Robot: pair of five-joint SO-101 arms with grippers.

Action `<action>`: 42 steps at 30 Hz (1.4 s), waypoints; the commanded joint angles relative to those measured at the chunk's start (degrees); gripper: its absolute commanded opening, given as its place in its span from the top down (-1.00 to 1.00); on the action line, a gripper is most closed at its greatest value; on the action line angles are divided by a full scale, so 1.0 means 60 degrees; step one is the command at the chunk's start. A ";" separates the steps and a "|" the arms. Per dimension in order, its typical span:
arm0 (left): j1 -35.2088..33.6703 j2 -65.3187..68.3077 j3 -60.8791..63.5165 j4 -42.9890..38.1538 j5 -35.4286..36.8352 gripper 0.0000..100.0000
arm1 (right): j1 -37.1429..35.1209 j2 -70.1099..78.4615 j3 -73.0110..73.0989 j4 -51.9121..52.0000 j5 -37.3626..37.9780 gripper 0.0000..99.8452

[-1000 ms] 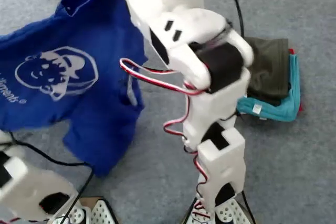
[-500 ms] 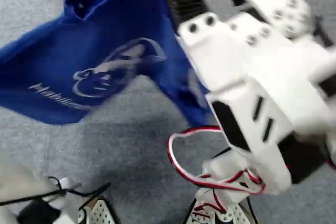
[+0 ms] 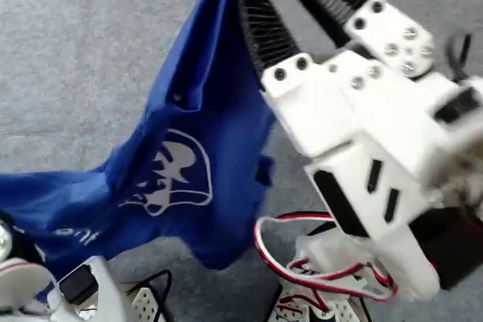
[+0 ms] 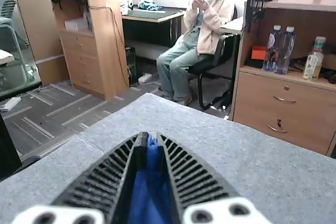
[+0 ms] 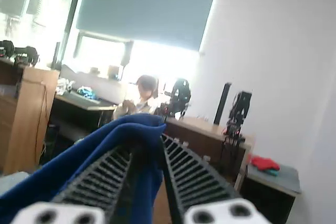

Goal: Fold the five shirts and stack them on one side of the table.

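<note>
We see the blue shirt (image 3: 189,148) hanging in the air with its white print turned toward the high camera. Its top is bunched high over the middle of the grey table (image 3: 75,58), and the rest trails down toward the near left edge. Our right gripper (image 5: 148,148) holds that raised top. Its ribbed fingers are drawn nearly together, with cloth pinched between them and folded over their tips. Our left gripper (image 4: 148,137), out over the table, is closed to a narrow slit on another strip of the same shirt.
</note>
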 commanded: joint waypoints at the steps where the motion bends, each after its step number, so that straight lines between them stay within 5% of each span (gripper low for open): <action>1: 0.0125 0.0396 0.2015 -0.1201 0.0044 0.94 | -0.0044 0.0857 0.0725 0.0029 -0.0103 0.97; 4: 0.0154 0.0996 0.4462 -0.3927 0.0879 0.94 | 0.0088 0.2234 0.1355 -0.0762 -0.0161 0.97; 8: 0.0168 0.2256 0.7670 -0.9216 0.1289 0.94 | 0.0557 0.4564 0.1736 -0.3209 -0.0366 0.97; 11: 0.0154 0.3722 0.8330 -1.2220 0.1275 0.94 | 0.0835 0.6234 0.1722 -0.5172 -0.0366 0.97; 13: 0.0110 0.4850 0.7744 -1.2996 0.1260 0.94 | 0.0938 0.7011 0.1722 -0.6315 -0.0352 0.97; 20: 0.0168 0.8440 0.3729 -1.1560 0.1260 0.94 | 0.0923 0.7919 0.1795 -0.7223 -0.0366 0.97; 25: 0.0095 0.9905 0.2410 -0.9465 0.1231 0.94 | 0.0923 0.8066 0.1722 -0.5319 -0.0366 0.97; 35: -0.0095 1.0535 0.3670 -0.6755 -0.1011 0.94 | 0.0674 0.8125 0.0227 0.2418 -0.0366 0.97; 42: -0.0725 1.0462 0.5355 -0.5919 -0.1758 0.94 | 0.0161 0.7304 0.1810 0.2711 -0.1158 0.97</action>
